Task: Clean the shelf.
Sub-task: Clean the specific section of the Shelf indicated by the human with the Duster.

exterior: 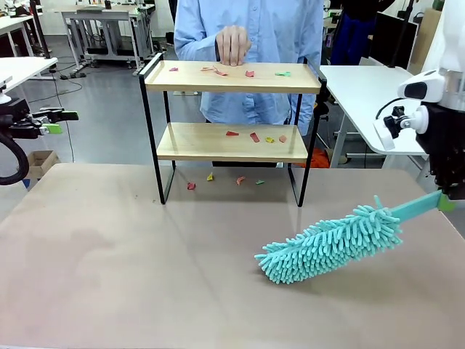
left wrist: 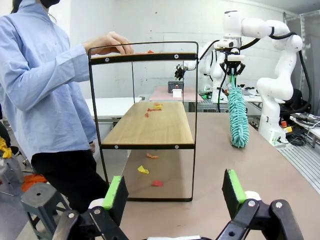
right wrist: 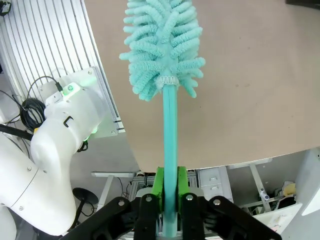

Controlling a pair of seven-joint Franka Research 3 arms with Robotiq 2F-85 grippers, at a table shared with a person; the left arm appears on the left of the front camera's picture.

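- Clamping the flat turquoise plastic handle of a fluffy turquoise chenille duster (exterior: 327,247), the right gripper (right wrist: 169,177) presses its green pads tight against both sides of the handle, off to the right of the shelf.
- The duster's shaggy head, made of soft noodle-like strands, slopes down to the matte beige tabletop (exterior: 131,276), in front of the shelf and to its right, apart from it.
- The left gripper (left wrist: 175,192) has its jaws spread fully wide and holds nothing; it hovers well to the left of the shelf, facing the shelf's end.
- The small two-tier shelf (exterior: 196,142), two light wooden boards in a thin black metal frame, stands at the far middle of the table.
- Small crumpled paper scraps (exterior: 251,136) in red, yellow and green lie on both boards and on the table beneath the shelf.
- A person in a light blue shirt stands behind the shelf, one hand (exterior: 233,45) at the far edge of its top board.
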